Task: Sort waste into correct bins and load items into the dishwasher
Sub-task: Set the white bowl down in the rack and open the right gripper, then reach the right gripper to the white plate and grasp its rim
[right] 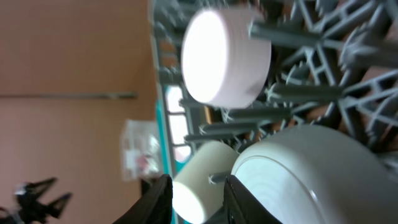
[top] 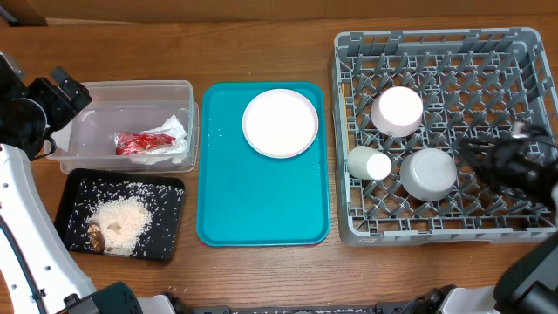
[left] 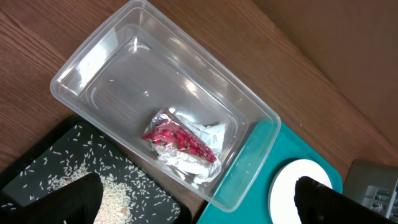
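Three dishes (top: 398, 111) sit in the rack (top: 523, 52); the bowl (top: 428, 173) and cup (top: 370, 163) lie just ahead of the right claw (right: 198, 194), fingers apart, empty, arm stretched low over the rack; left claw (top: 73, 88) hangs spread near the tub (top: 87, 150).

Overhead, the right gripper (top: 475, 157), at 3 o'clock over the grey rack (top: 349, 105), is a dark motion smear, its jaws unreadable. In the left wrist view, the bottom edge cuts off the white plate (left: 292, 186) at 5 o'clock and the black tray (left: 43, 168) at 7 o'clock; the red wrapper (left: 180, 140) hides part of the napkin (left: 202, 134). The right wrist view is blurred throughout, the clear tub (right: 140, 155) at 8 o'clock a pale smudge.
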`<action>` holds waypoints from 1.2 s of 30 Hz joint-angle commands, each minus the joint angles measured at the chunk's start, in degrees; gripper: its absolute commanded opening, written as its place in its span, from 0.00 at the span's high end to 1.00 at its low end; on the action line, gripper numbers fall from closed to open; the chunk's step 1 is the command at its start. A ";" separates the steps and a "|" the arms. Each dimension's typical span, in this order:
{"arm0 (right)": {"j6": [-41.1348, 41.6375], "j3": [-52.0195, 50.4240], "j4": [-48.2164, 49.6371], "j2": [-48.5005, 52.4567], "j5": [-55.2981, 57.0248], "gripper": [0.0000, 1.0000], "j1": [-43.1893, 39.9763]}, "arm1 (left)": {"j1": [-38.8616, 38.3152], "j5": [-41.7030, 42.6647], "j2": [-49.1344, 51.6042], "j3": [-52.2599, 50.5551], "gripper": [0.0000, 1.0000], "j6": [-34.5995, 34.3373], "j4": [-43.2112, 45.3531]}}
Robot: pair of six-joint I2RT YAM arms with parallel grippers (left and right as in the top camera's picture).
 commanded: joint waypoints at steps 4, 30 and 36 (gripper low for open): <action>11.41 12.76 1.99 -0.48 21.16 0.70 19.10 | -0.02 0.26 0.07 0.33 0.00 -0.50 0.04; 16.98 22.80 29.44 21.14 73.70 0.33 81.72 | -0.02 0.26 0.07 0.33 0.00 -0.50 0.04; 17.03 22.80 32.89 23.58 65.51 0.31 82.01 | -0.02 0.26 0.07 0.33 0.00 -0.50 0.04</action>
